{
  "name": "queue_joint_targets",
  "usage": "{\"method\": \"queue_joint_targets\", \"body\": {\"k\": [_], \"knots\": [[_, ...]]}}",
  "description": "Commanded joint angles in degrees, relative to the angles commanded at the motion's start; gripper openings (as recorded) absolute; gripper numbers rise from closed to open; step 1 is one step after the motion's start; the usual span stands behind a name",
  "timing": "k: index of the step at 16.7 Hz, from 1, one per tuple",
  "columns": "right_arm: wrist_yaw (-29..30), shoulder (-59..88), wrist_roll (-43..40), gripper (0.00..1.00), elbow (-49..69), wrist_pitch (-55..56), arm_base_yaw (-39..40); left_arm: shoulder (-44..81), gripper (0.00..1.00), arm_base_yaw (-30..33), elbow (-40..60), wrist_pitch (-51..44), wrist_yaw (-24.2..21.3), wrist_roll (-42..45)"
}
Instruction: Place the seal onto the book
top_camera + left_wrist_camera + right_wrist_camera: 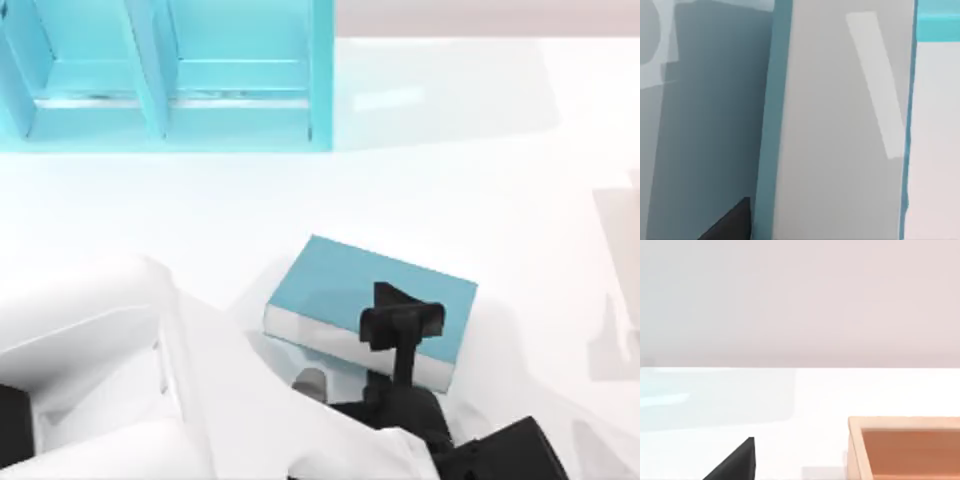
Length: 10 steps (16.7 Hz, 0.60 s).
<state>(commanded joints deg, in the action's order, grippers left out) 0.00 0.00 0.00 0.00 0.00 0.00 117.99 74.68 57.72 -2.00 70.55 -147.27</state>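
At the top view's far left the teal shelf stands at the back of the tabletop, well apart from the work and with no part in it. Coming in from the left, my left arm reaches low across the front of the tabletop, and the left gripper hangs directly over the book, above the near-right part of its teal cover. The book is not yet flat near the middle of the tabletop, turned a little askew, white page edges toward the front. As for the seal, I cannot tell where it is. Whether the left gripper is apart or clamped on anything I cannot tell either; the left wrist view gives a close run of teal and pale surfaces that settles nothing. My judgement is that the left gripper is still handling the book, setting it down. Further right, the right gripper sits parked low over bare tabletop beside a tan wooden tray, its state likewise not readable.
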Motion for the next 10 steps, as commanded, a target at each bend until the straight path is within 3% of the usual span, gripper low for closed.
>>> {"method": "queue_joint_targets", "body": {"k": [10], "knots": [[0.00,0.00,0.00,1.00,0.00,0.00,0.00,3.57,1.00,14.48,10.08,-56.33,1.22,-50.38]]}}
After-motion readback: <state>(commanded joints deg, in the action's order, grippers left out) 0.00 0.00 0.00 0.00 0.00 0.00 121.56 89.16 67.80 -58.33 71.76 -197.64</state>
